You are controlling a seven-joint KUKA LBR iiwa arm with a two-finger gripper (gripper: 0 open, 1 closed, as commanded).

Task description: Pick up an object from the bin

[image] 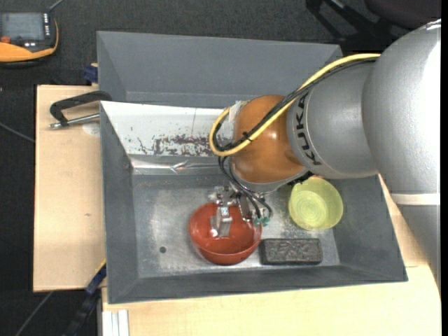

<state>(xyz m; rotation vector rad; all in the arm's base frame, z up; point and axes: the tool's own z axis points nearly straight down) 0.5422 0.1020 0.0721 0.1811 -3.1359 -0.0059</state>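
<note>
A red bowl [222, 243] lies near the front middle of the bin floor. My gripper [225, 219] hangs straight down into it, its metal fingers inside the bowl close to the far rim. To the right of the bowl lies a dark grey rectangular block [292, 251]. A yellow-green cup [316, 203] sits at the right of the bin, its mouth facing up.
The arm with its orange cover and yellow cable reaches in from the right and hangs over the bin's middle and right. The left half of the bin floor is bare metal.
</note>
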